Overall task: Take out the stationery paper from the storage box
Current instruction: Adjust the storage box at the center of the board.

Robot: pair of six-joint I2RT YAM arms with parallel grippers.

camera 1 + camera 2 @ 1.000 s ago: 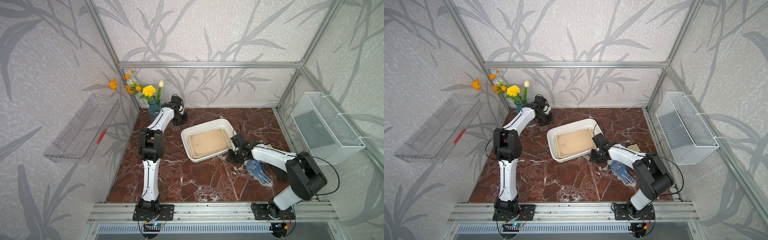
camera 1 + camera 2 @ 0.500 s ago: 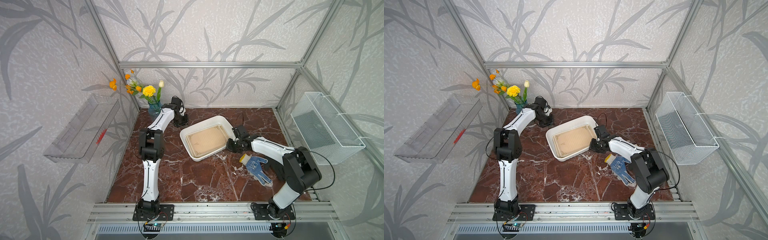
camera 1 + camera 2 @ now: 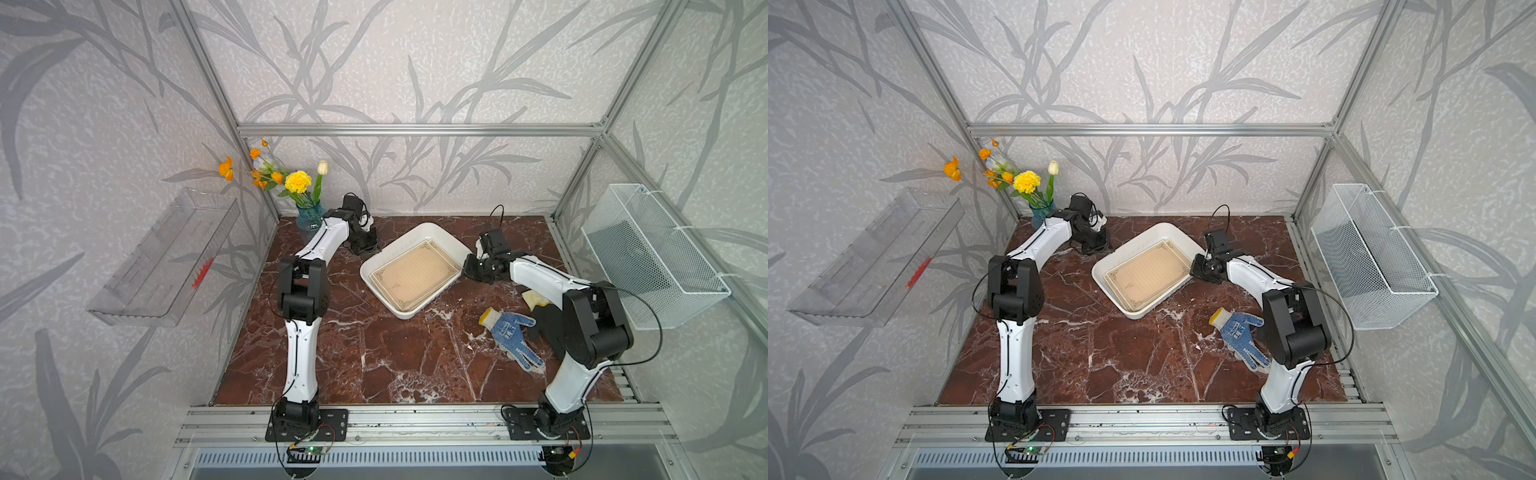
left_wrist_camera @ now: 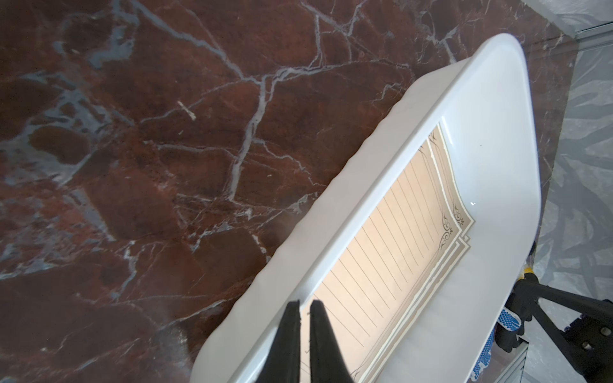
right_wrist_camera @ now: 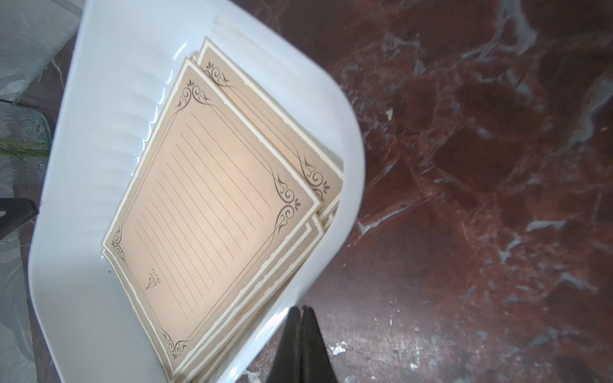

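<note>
Steadying the storage box [image 3: 441, 240], whose rim the left hand [image 4: 304, 303] seems to pinch, helps; the stationery paper [image 3: 415, 272] lies stacked inside; the right hand [image 5: 301, 309], pressed together outside the opposite rim, should spread and peel one top corner.

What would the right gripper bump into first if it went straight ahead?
Probably the right gripper meets the storage box rim first, just ahead; the stationery paper lies beyond.

Blue-dotted glove [image 3: 512, 334] on marble tabletop [image 3: 374, 353]; flower vase [image 3: 309, 217] back corner; wire basket [image 3: 652, 257], clear shelf [image 3: 162, 259] on walls.
</note>
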